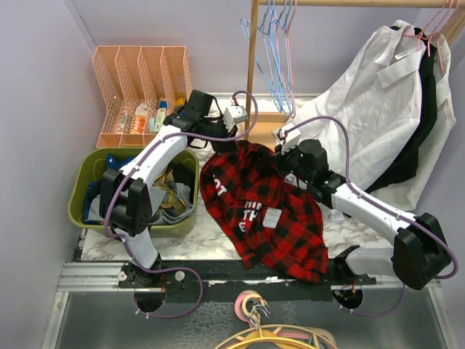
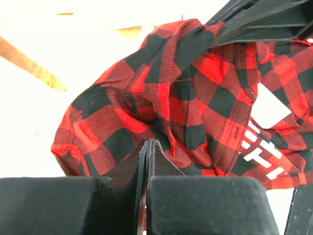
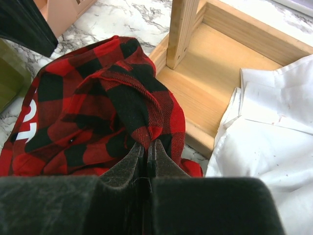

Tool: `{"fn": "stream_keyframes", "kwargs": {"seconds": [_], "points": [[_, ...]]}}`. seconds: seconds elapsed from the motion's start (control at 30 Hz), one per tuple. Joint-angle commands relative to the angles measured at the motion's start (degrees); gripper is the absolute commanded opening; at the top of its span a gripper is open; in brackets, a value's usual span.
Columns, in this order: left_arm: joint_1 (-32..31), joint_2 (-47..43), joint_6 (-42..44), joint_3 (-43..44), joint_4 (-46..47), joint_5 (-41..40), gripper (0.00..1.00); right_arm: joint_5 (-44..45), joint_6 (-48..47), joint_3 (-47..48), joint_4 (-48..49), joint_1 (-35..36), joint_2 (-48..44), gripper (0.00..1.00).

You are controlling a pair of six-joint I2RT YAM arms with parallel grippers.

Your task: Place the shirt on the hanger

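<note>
**The right gripper pinches the plaid shirt at its top edge**

The red-and-black plaid shirt (image 1: pixel 265 211) lies crumpled in the middle of the marble table (image 1: pixel 192 246), white block letters showing on its front. Its far edge is drawn up off the surface between the two arms.

The left gripper (image 1: pixel 232 142) reaches in from the left. In its wrist view the fingers (image 2: pixel 132 166) are pressed together with no gap, their tips bare in front of the plaid cloth (image 2: pixel 166 112). The right gripper (image 1: pixel 282 154) comes in from the right. Its fingers (image 3: pixel 128 164) are likewise closed tight, and a ridge of the shirt (image 3: pixel 122 98) rises straight into their tips. The two grippers sit near each other, each visible as a black shape in the corner of the other's wrist camera.

Just behind the shirt stands the wooden garment rack (image 1: pixel 252 65), its base tray (image 3: pixel 230 73) just beside the raised cloth. From its rail hang light-blue hangers (image 1: pixel 270 51) and, beside them, a pink hanger (image 1: pixel 290 69), well apart from the shirt and bare. A white collared shirt (image 1: pixel 370 87) over a black garment (image 1: pixel 427 109) drapes at the right. A green bin (image 1: pixel 78 190) of clothes and a peach file organiser (image 1: pixel 138 80) stand at the left.
</note>
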Motion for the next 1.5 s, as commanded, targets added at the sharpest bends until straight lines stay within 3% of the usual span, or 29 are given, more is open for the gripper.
{"fn": "stream_keyframes", "kwargs": {"seconds": [0.0, 0.07, 0.1, 0.2, 0.27, 0.37, 0.47, 0.67, 0.87, 1.1, 1.23, 1.37, 1.47], "points": [[-0.69, -2.66, 3.38, -0.26, -2.09, 8.16, 0.00, -1.85, 0.32, -0.81, 1.70, 0.22, -0.68, 0.01], [-0.96, -2.74, 1.81, -0.96, -1.28, 7.75, 0.00, -1.62, 0.30, -0.68, 1.66, 0.23, -0.39, 0.01], [-1.13, -2.51, 1.60, -0.55, -1.89, 7.29, 0.05, -1.52, 0.30, -0.69, 1.68, 0.21, -0.34, 0.01], [-1.59, -2.15, 1.41, 0.47, -3.76, 5.93, 0.42, -1.03, 0.26, -0.58, 1.73, 0.21, 0.02, 0.01], [-2.04, -2.60, 1.05, -0.39, -3.28, 4.40, 0.58, -1.00, 0.26, -0.41, 1.74, 0.23, 0.51, 0.01], [-3.61, -3.19, -1.24, -3.62, 0.80, -1.54, 0.63, -1.46, 0.40, -0.24, 1.93, 0.23, 0.98, 0.02], [-4.63, -1.74, -4.04, -4.96, 4.04, -7.26, 0.58, -1.99, 0.65, -0.27, 2.33, 0.22, 0.99, 0.01], [-5.99, 2.65, -4.77, -3.14, 2.93, -4.26, 0.42, -1.81, 0.40, -0.25, 1.75, 0.23, 0.02, 0.01], [-8.56, 3.76, -3.25, -3.99, 3.26, -7.52, 0.00, -1.21, 0.27, -0.91, 1.61, 0.23, -1.06, 0.01], [-6.94, 0.10, 4.18, -2.41, -0.04, -7.89, 0.00, -2.20, 1.18, -1.91, 2.43, 0.23, -1.77, 0.01], [-4.14, -2.88, 3.05, -2.57, 4.12, -13.05, 0.00, -2.46, 1.75, -2.31, 3.05, 0.13, -1.62, 0.01], [-2.78, -0.44, 2.14, 0.57, -0.04, -12.39, 0.00, -2.25, 1.75, -2.22, 3.01, 0.14, -1.59, 0.01], [-2.87, -1.76, 0.83, -2.55, 3.18, -12.42, 0.00, -1.82, 1.75, -2.28, 3.23, 0.12, -1.77, 0.01]]}}
